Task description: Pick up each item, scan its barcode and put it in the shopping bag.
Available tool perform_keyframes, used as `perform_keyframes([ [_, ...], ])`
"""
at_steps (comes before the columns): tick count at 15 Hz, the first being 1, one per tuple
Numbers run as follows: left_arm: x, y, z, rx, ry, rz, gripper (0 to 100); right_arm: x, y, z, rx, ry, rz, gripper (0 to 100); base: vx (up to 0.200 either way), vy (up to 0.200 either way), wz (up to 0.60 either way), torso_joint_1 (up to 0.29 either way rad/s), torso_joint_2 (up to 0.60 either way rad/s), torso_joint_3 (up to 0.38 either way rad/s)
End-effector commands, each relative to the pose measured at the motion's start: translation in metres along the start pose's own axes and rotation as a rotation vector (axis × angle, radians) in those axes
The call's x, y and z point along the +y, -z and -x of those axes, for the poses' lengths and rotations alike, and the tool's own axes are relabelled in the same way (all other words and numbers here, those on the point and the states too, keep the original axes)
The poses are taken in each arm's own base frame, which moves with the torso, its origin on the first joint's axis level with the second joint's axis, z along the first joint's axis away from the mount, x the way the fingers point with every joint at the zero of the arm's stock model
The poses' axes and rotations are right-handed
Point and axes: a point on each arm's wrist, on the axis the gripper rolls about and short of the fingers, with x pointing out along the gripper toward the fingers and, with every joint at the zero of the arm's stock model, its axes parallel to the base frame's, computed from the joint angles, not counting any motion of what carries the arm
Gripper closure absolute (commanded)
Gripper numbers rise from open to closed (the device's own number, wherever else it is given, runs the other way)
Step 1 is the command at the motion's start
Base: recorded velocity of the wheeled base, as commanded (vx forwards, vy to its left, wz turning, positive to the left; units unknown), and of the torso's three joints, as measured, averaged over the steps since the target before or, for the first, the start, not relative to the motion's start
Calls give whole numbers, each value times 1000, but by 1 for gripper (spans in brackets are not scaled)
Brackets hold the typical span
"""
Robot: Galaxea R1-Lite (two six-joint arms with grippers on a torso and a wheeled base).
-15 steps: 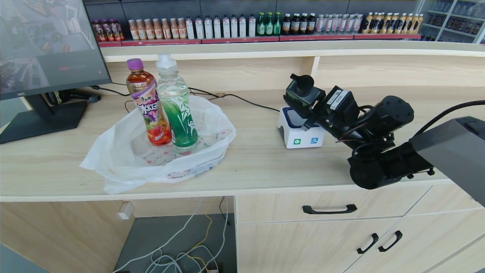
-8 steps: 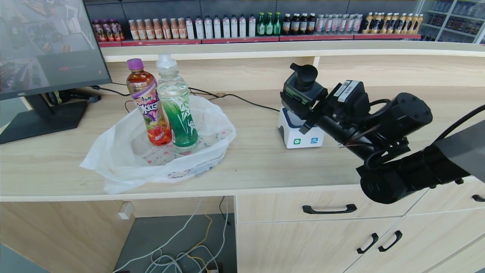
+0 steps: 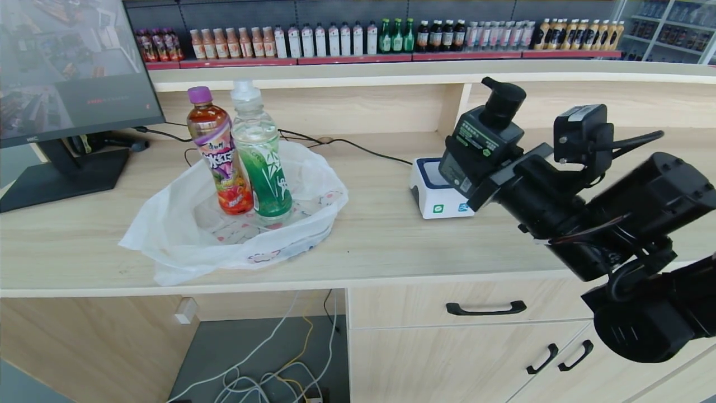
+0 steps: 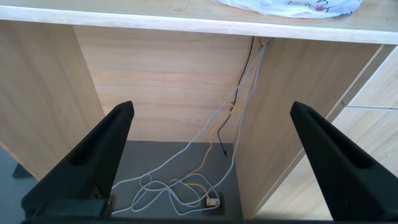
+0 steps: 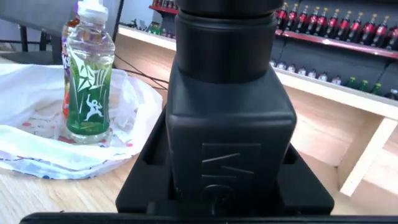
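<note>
My right gripper (image 3: 491, 172) is shut on a black pump bottle (image 3: 480, 140), held tilted in the air just right of and above the white barcode scanner (image 3: 432, 193) on the counter. In the right wrist view the black pump bottle (image 5: 227, 118) stands between the jaws. The white shopping bag (image 3: 179, 229) lies open at counter left, with an orange drink bottle with a purple cap (image 3: 219, 154) and a clear green-label bottle (image 3: 261, 162) upright in it. My left gripper (image 4: 211, 162) is open out in front of the counter edge, higher than the counter top, with nothing between its fingers.
A monitor (image 3: 67, 61) on its stand takes the counter's far left. A black cable (image 3: 363, 148) runs along the back to the scanner. A raised ledge and a shelf of bottles (image 3: 363, 36) stand behind. Drawers (image 3: 486, 308) and loose floor cables (image 4: 186, 180) are below.
My right arm has lifted the black pump bottle up and to the right, off the scanner's top. The bag and its two bottles have not moved.
</note>
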Motion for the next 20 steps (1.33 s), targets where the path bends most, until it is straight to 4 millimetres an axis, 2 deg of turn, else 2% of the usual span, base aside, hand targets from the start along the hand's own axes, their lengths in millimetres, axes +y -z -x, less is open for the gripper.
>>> perform_keyframes([
  [1,0,0,0,1,1,1,0,9,-15,4,-22,49,-53,100,0,0,0,0,0,0],
  [3,0,0,0,1,-1,1,0,17,-16,16,27,198,-125,100,0,0,0,0,0,0],
  [10,0,0,0,0,2,1,0,17,-24,29,28,213,-195,100,0,0,0,0,0,0],
  [12,0,0,0,0,1,1,0,16,-27,31,21,213,-196,100,-200,0,0,5,0,5],
  [16,0,0,0,0,2,-2,0,16,-29,35,22,213,-195,100,0,0,0,0,0,0],
  [20,0,0,0,0,1,-2,0,16,-30,38,28,213,-196,100,0,200,0,3,6,1],
])
